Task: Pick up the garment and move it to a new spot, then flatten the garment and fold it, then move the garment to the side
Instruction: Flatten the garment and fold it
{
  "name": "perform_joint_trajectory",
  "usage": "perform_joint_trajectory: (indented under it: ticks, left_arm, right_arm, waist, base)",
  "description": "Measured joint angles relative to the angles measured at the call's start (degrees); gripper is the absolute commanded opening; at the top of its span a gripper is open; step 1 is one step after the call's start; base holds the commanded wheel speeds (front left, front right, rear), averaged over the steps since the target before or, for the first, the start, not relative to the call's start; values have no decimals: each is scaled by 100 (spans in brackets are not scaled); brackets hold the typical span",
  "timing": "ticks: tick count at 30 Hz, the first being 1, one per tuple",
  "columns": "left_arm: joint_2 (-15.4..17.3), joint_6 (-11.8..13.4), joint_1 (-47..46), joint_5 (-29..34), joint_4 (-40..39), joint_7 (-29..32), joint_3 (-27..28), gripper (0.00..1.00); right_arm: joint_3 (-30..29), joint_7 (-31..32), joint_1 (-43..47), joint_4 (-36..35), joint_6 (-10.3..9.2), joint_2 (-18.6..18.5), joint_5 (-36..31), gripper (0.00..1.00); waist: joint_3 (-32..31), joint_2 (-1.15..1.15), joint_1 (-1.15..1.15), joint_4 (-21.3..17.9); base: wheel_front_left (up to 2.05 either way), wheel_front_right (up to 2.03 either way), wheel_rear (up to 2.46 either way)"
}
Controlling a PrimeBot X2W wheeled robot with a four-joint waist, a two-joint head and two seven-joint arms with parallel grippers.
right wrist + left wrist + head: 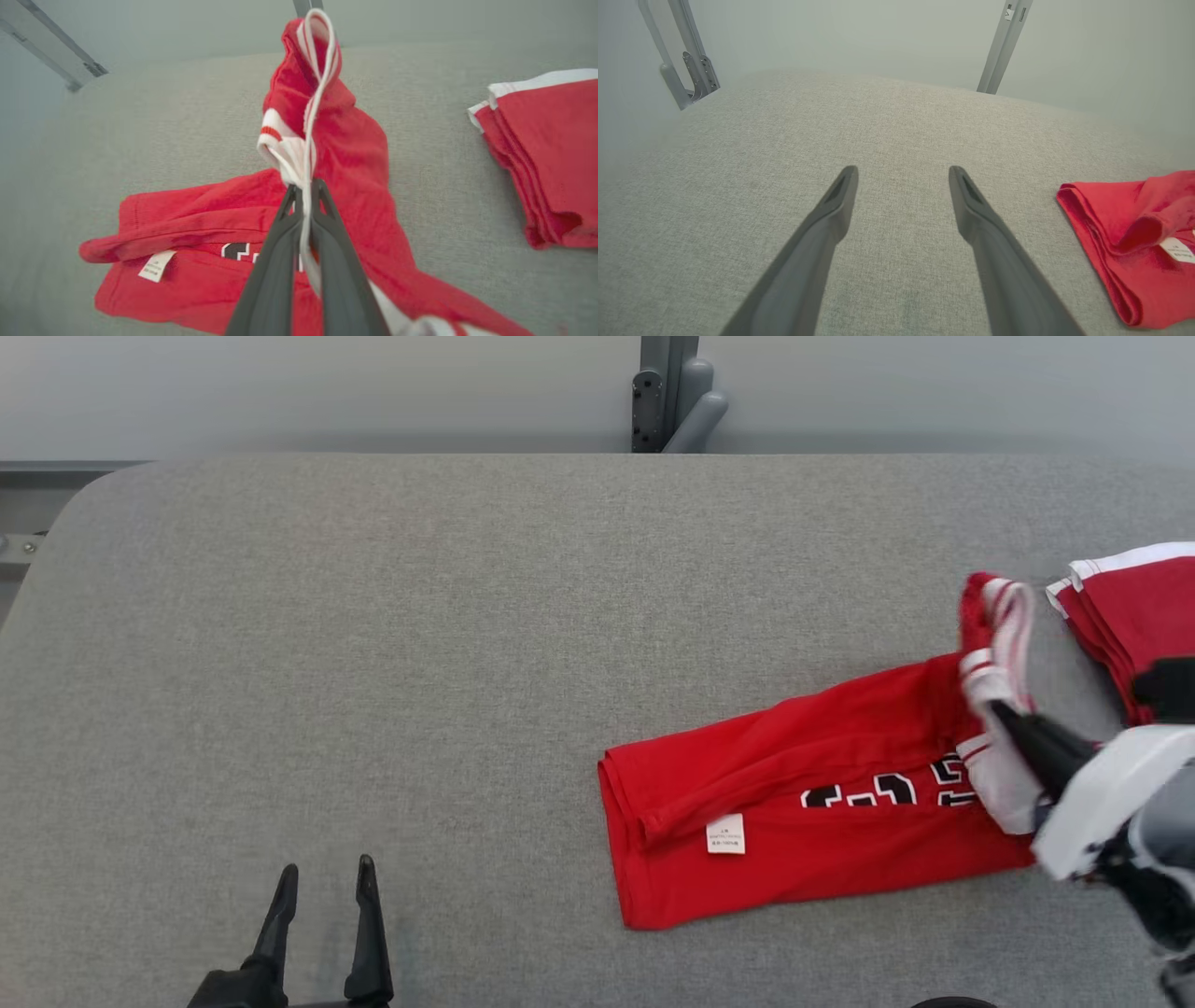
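Garment (794, 803), red, lies at the lower right of the head view on the grey table (373, 616). At the lower left, the left gripper (322, 877) stands spread, holding nothing. The right gripper (997, 709) pinches the garment's white-trimmed edge, lifted. Farther back at the right edge sits a folded red pile (1139, 607).

A grey fabric-covered table (373, 616) carries a red garment (822, 821), with a folded red-and-white stack (1139, 607) lying near it.

A wide grey fabric-covered table (373, 616) with a rounded far corner stands before a plain pale wall (280, 383). A grey metal post (665, 392) rises behind it.
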Motion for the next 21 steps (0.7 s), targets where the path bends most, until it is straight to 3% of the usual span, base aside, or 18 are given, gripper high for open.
perform_joint_trajectory:
  ticks: [5, 9, 12, 16, 20, 21]
  left_arm:
    - [-2, -147, -31, 70, 114, 0, -70, 100]
    - [-2, -201, -157, 137, 234, 0, -94, 100]
    - [-2, -241, -214, 168, 301, 0, -146, 100]
    - [-2, -286, -260, 187, 375, 0, -166, 100]
    - [-2, -286, -261, 182, 401, 0, -133, 100]
    - [-2, -286, -258, 179, 405, 0, -120, 100]
  right_arm:
    - [1267, 207, 28, -680, 0, 934, -464, 0]
    - [1946, 57, -258, -259, 0, 1842, -890, 0]
    - [2247, -133, -508, 274, 0, 2312, -1237, 0]
    - [2549, -352, -787, 937, 0, 2674, -1549, 0]
    - [2572, -506, -881, 1202, 0, 2740, -1594, 0]
    - [2568, -566, -899, 1227, -1, 2748, -1629, 21]
  waist:
    - [82, 0, 0, -160]
    - [198, 0, 0, -239]
    - [285, 0, 0, -250]
    - [321, 0, 0, -123]
    - [320, 0, 0, -7]
    - [315, 0, 0, 11]
  base:
    - [0, 0, 0]
    - [0, 0, 0]
    - [0, 0, 0]
    - [0, 0, 0]
    - [0, 0, 0]
    - [0, 0, 0]
